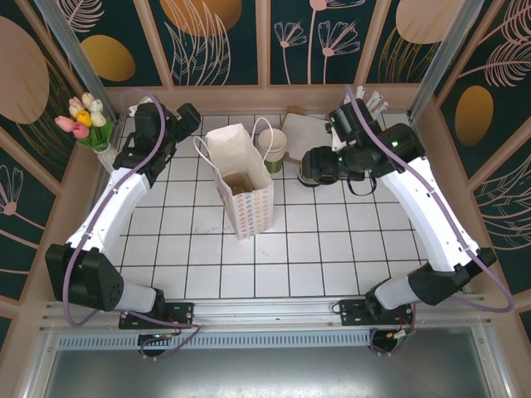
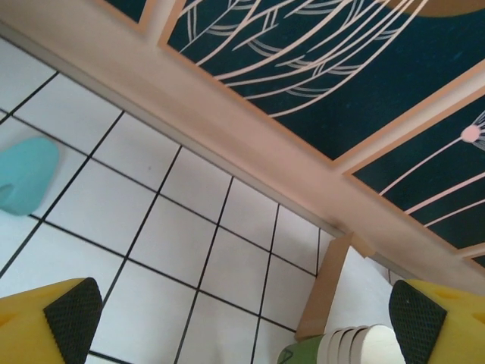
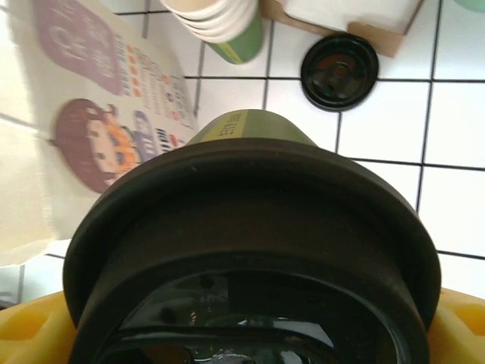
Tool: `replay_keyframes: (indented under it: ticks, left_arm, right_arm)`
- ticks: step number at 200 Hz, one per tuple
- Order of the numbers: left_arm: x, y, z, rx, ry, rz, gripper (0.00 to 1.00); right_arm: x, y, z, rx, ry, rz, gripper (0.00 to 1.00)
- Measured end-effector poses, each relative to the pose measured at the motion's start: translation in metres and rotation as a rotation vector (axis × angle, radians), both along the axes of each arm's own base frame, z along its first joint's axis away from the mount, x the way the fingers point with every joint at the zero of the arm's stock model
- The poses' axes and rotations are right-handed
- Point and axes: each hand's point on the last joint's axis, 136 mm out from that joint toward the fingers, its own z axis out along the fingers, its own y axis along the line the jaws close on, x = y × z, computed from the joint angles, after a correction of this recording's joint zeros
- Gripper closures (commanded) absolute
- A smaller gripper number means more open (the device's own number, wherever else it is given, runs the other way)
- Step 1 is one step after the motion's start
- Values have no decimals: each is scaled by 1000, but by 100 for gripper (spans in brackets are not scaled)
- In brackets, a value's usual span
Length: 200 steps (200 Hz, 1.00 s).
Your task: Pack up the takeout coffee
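The right claw [image 3: 242, 334] has the takeout coffee [image 3: 250, 220] right between its two yellow fingers [image 3: 26, 334]. One finger sits on each side of the little green cup with the black top. The fingers are spread wide because the cup is fat. They look pressed against it, so I think the claw is holding the cup. The cup has left the worktop [image 1: 315, 249].

The white paper bag [image 1: 249, 211] stands up straight, just to the left of this claw. Its top is open. The cup is beside the bag, not in it.

A loose black lid [image 3: 339, 70] lies flat on the tiles past the cup, ahead of the claw. A stack of cream cups [image 3: 220, 23] stands ahead too, close to the bag.

The left claw [image 2: 244, 307] is open as wide as it goes and has nothing in it. It hangs on the other side of the bag from the right claw, pointing at the back wall.

So the grab looks done. I think the rest is left to do: carry the cup over the open bag, lower it in, and let go.
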Motion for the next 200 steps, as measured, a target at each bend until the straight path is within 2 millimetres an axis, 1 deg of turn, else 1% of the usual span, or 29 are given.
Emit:
replay_keyframes:
  ticks: [27, 44, 59, 71, 84, 92, 101, 111, 125, 135, 154, 181, 200]
  left_arm:
    - [5, -1, -26, -10, 74, 13, 1]
    - [6, -4, -42, -11, 117, 14, 1]
    - [6, -8, -51, -10, 144, 8, 1]
    - [5, -14, -54, -10, 156, -1, 1]
    - [4, -21, -56, -14, 160, -14, 1]
    - [3, -26, -56, -19, 160, -24, 1]
    - [1, -31, -56, -26, 162, -35, 1]
    - [0, -36, -56, -29, 163, -44, 1]
    - [-2, -41, -57, -31, 167, -52, 1]
    - [-3, -43, -57, -33, 171, -51, 1]
    - [-6, -46, -59, -38, 181, -52, 1]
    - [-14, -50, -59, -54, 186, -57, 1]
    - [-21, -53, -61, -60, 191, -61, 1]
  right_arm:
    - [-9, 16, 28, 70, -50, 60, 33]
    - [-19, 31, 53, 126, -96, 121, 33]
    - [-29, 50, 78, 182, -141, 188, 32]
    - [-37, 68, 96, 221, -176, 248, 32]
    - [-42, 89, 109, 245, -205, 303, 32]
    - [-42, 101, 112, 248, -217, 327, 32]
    - [-39, 112, 110, 238, -225, 339, 32]
    - [-31, 123, 104, 212, -232, 335, 32]
    - [-18, 135, 88, 160, -228, 319, 32]
    - [-8, 143, 73, 117, -215, 306, 32]
    - [4, 157, 48, 52, -194, 297, 33]
    - [10, 178, 19, -8, -157, 314, 33]
    - [14, 186, 2, -42, -137, 317, 33]
